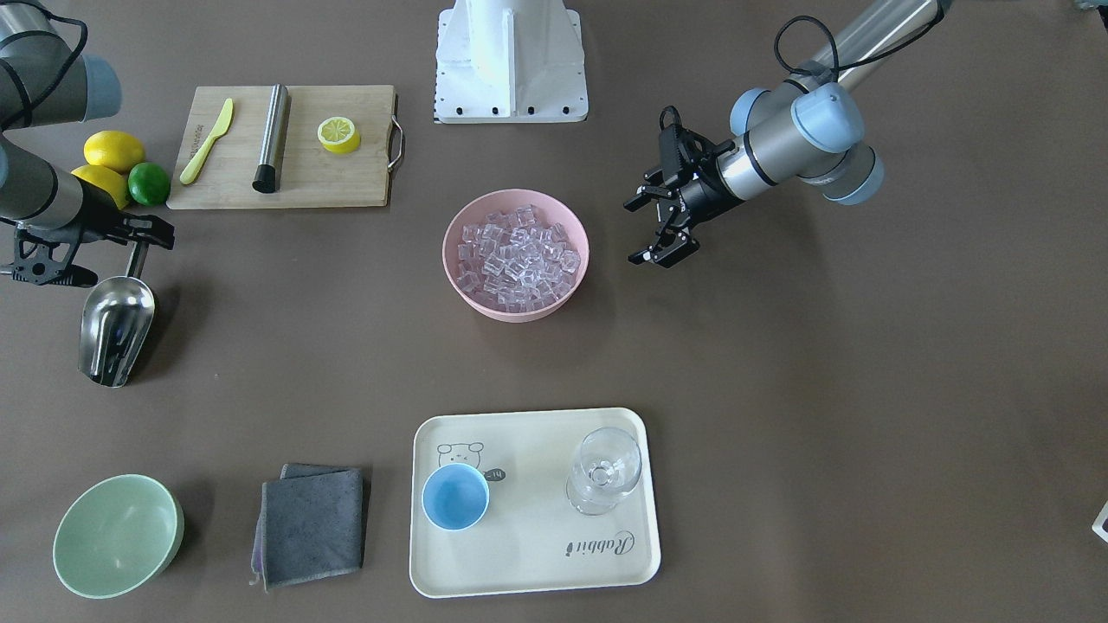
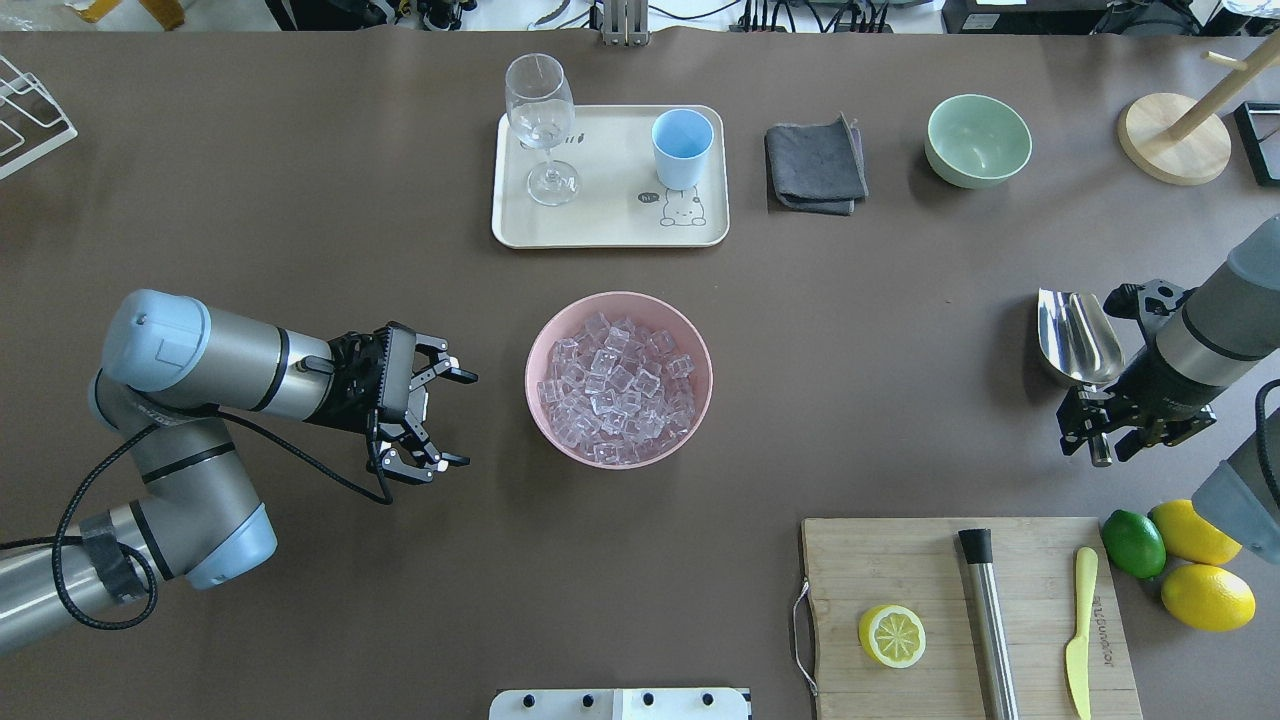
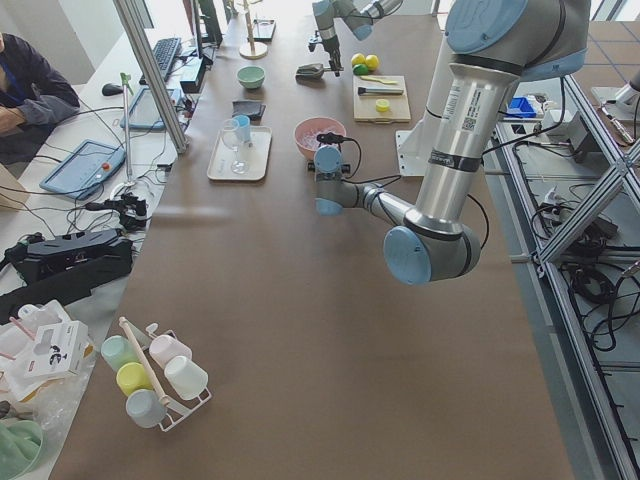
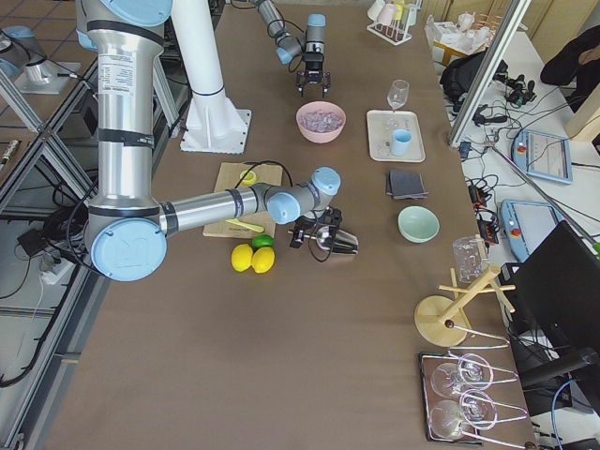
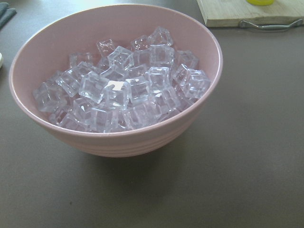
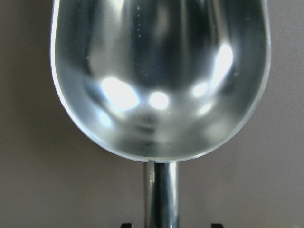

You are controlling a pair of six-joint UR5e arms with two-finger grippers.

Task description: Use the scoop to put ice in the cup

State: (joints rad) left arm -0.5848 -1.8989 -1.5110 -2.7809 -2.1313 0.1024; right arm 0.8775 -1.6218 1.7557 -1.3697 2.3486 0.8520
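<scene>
Fingers apart on both: right gripper (image 1: 130, 258) straddles scoop (image 1: 117, 329) handle, left gripper (image 2: 462, 420) near pink bowl (image 2: 530, 385), not touching.

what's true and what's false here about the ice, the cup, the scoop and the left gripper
1. The small light-blue round cup holds ice. False: it is empty; the clear ice cubes are all in the round pink bowl.
2. The shiny steel scoop is empty. True.
3. The left gripper has its fingers open, beside the pink bowl. True.
4. The cup stands on the cream tray with the clear stemmed glass. True.
5. The scoop lies on that tray too. False: it is on the brown table.
</scene>
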